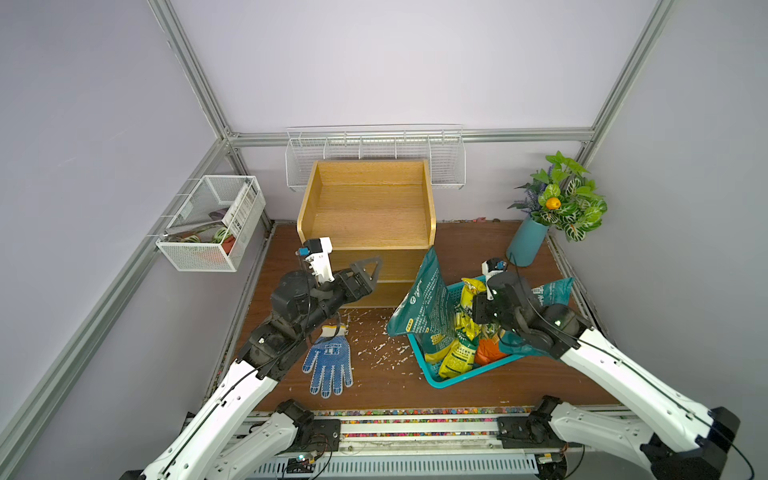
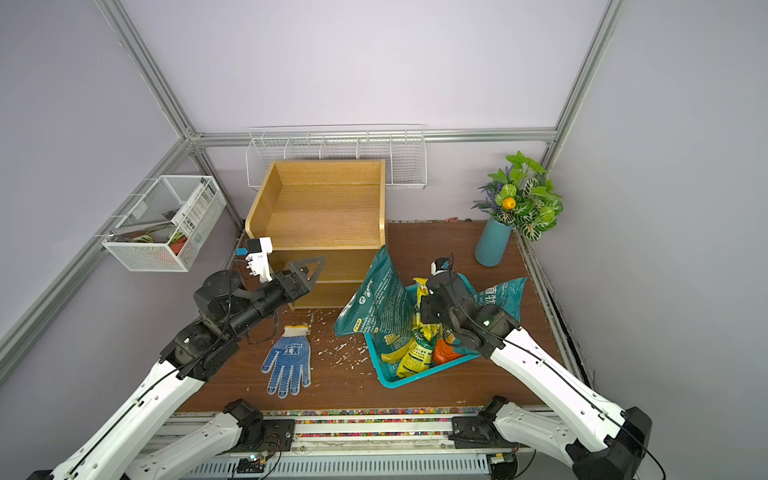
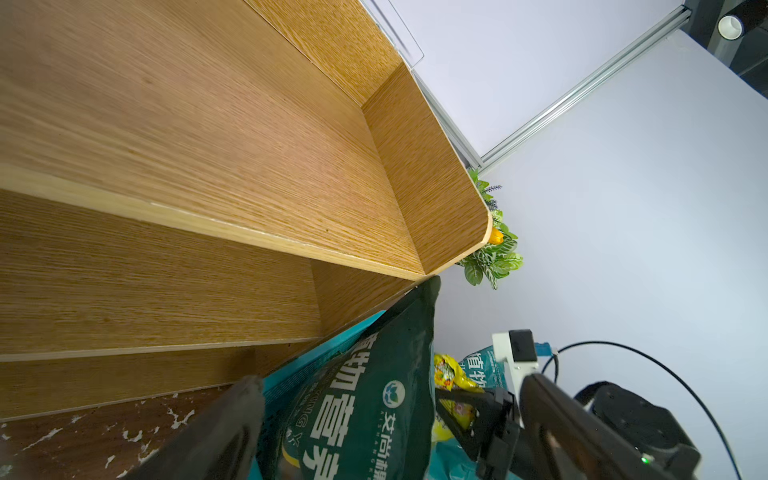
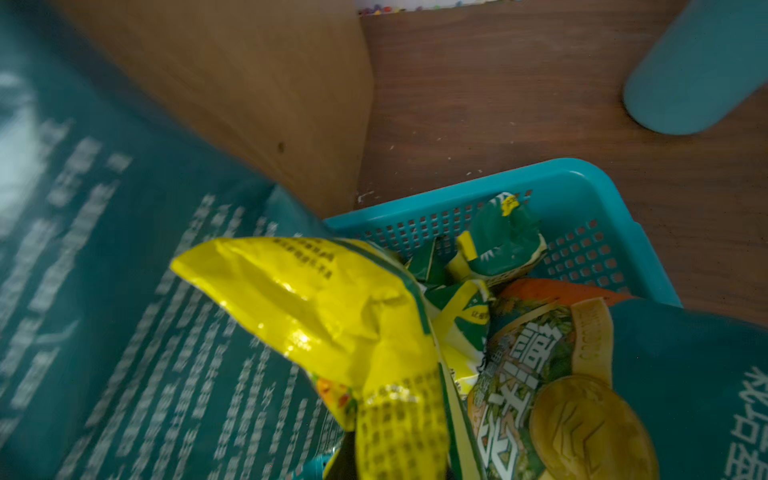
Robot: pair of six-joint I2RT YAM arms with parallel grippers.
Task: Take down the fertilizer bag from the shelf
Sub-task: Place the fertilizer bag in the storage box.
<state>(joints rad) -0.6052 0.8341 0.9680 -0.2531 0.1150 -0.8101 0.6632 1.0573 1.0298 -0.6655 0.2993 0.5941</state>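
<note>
The bag (teal, white print) stands tilted in the basket, at the end nearest the shelf, its top corner just beside the unit's front right corner; the left gripper hovers spread wide before the middle tier, holding nothing. The right gripper sits closed over the packets in the basket; whether it pinches any cannot be told.
</note>
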